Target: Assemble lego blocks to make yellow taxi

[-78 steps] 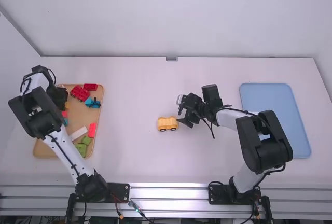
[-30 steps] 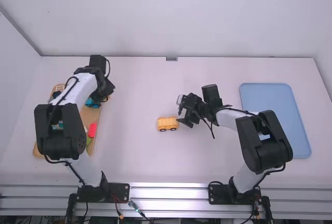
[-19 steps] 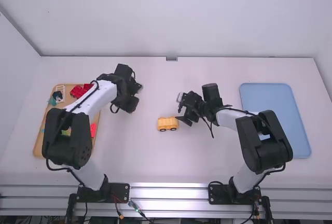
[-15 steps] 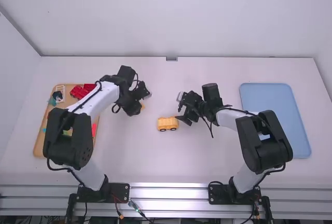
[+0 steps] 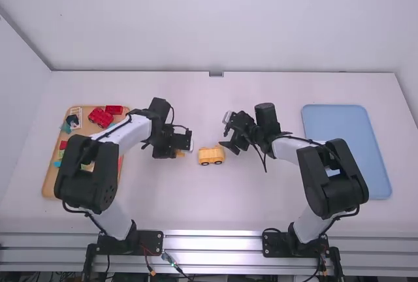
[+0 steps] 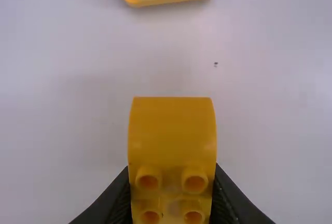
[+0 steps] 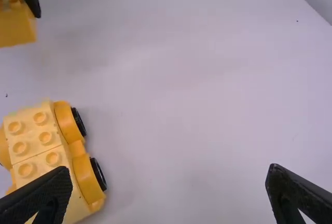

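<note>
The yellow car with black wheels (image 5: 211,156) stands mid-table, with studs on its light yellow top (image 7: 36,141). Just left of it is my left gripper (image 5: 181,154), which in its wrist view (image 6: 171,203) is shut on a yellow curved block (image 6: 172,141) with studs at one end. That block (image 7: 16,24) hangs apart from the car. To the car's right my right gripper (image 5: 228,140) stands open. In the right wrist view, my right gripper (image 7: 168,187) has bare table between its fingertips, and one finger overlaps the car's edge.
At the left, a wooden tray (image 5: 49,184) holds red blocks (image 5: 100,117) and several other coloured pieces, partly under the left arm. A blue tray (image 5: 346,138) lies at the right, beyond the right arm.
My left gripper has swung right from the wooden tray to beside the car, bringing the yellow block. The right gripper has shifted only slightly; the car has stayed in place.
</note>
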Tool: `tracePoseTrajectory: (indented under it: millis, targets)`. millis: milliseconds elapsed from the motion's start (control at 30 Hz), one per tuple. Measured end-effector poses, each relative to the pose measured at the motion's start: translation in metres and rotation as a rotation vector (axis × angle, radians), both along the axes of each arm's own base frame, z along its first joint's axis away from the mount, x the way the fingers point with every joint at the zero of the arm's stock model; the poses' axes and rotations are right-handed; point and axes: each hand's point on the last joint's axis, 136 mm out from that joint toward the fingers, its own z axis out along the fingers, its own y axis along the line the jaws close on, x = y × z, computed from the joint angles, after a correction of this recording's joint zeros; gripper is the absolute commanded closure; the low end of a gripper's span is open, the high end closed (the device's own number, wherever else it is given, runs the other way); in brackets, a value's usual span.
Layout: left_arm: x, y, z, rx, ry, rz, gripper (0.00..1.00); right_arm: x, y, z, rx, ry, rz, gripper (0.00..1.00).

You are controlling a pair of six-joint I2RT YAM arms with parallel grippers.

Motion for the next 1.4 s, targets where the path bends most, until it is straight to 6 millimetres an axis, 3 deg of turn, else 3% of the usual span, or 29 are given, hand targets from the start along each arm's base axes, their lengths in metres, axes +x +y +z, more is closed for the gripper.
tracePoseTrajectory:
  millis: [467,667,833,1000,1100,1133,1400]
  targets:
    - [-0.005,-0.005,-0.02,-0.037,-0.01,0.073,0.84,0.0,0.0,0.0,0.007,0.014,-0.012,0.01]
    - [-0.006,-0.008,-0.024,-0.059,-0.015,0.095,0.65,0.0,0.0,0.0,0.007,0.02,-0.013,0.01]
    - [-0.002,-0.009,-0.024,-0.068,-0.023,0.125,0.63,-0.001,0.0,-0.001,0.008,0.023,-0.014,0.01]
    - [-0.001,-0.01,-0.023,-0.072,-0.026,0.134,0.53,-0.001,0.0,-0.001,0.007,0.022,-0.014,0.01]
    - [-0.001,-0.01,-0.023,-0.073,-0.025,0.133,0.3,-0.001,0.0,-0.001,0.007,0.023,-0.013,0.01]
    - [-0.001,-0.011,-0.023,-0.074,-0.024,0.14,0.01,-0.001,0.0,-0.001,0.008,0.025,-0.015,0.01]
    - [-0.009,-0.009,-0.023,-0.065,0.015,0.144,0.01,-0.001,0.0,-0.001,0.007,0.023,-0.014,0.01]
